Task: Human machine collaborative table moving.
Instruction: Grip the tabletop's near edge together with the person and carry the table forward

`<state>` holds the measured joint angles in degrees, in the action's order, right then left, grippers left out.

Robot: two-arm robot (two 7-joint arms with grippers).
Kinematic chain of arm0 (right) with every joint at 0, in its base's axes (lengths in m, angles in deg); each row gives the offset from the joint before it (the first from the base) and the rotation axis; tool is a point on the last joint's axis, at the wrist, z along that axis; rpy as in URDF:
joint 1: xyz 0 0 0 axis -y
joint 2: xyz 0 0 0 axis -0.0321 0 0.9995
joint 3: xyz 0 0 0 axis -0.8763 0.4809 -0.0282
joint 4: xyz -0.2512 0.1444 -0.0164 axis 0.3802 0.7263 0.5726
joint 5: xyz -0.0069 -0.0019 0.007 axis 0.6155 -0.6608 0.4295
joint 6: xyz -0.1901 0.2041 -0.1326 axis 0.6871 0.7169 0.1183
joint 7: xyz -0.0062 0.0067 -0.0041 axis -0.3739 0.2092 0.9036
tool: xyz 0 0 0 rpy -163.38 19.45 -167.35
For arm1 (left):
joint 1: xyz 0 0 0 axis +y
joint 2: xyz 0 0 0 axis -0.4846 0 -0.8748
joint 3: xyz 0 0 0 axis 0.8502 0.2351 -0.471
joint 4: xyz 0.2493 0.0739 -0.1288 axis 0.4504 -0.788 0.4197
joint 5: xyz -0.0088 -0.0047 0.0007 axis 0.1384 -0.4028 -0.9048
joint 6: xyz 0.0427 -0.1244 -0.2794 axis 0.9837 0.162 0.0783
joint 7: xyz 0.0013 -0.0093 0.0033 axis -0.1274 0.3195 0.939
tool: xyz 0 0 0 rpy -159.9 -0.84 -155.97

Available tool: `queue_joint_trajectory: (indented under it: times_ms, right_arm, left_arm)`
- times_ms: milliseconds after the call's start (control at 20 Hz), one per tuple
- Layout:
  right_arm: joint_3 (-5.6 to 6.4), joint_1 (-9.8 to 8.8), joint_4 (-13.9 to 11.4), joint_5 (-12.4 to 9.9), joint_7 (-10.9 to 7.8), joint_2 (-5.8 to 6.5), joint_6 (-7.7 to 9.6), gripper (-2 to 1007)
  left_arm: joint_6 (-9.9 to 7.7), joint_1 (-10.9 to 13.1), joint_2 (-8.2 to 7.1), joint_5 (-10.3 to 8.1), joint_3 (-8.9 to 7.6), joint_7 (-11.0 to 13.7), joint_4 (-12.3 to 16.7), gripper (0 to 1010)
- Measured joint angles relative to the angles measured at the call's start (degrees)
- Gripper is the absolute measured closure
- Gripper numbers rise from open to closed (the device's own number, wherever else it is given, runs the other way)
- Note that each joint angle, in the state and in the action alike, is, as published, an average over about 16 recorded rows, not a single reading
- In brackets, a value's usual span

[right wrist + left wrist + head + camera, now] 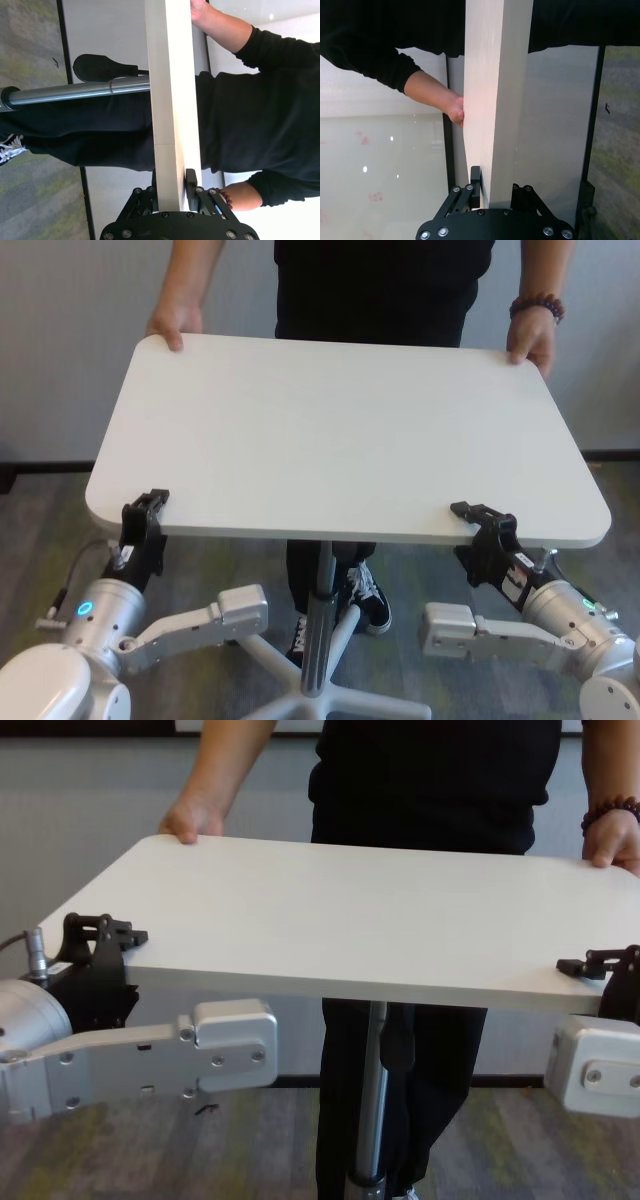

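The left gripper [146, 506] and right gripper [480, 517] are clamping the table [340, 430] near edge; the human [375, 285] is holding the far corners. Whether it is lifted is seemingly undeterminable; relocation remains.

The tabletop [350, 430] looks smooth, matt white, like laminate. Its post [320, 610] at lower centre is brushed grey metal. The arms [140, 1055] have satin silver casings; the grippers [147, 512] seem matt black plastic. The person's shirt [435, 775] is black cloth, the bracelet [538, 306] glossy beads.

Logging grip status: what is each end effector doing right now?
Left end effector: shut on the large white matte rectangular tabletop.
Right end effector: shut on it too.
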<state>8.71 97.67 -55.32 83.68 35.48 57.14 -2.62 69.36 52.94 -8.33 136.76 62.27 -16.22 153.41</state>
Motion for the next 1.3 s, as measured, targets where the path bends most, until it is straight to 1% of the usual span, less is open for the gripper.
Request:
queue_joint_trajectory:
  times_ms: [550, 1300]
  right_arm:
    - [-1.05, 2.54, 2.8, 0.0, 0.55, -0.7, -0.5, 725]
    - [-2.26, 4.77, 6.2, -0.1, 1.14, -1.5, -0.86, 725]
  left_arm:
    - [0.02, -2.5, 1.39, 0.2, 0.92, -0.6, -3.4, 755]
    - [-0.06, -5.7, 3.12, 0.26, 2.33, -1.9, -8.1, 755]
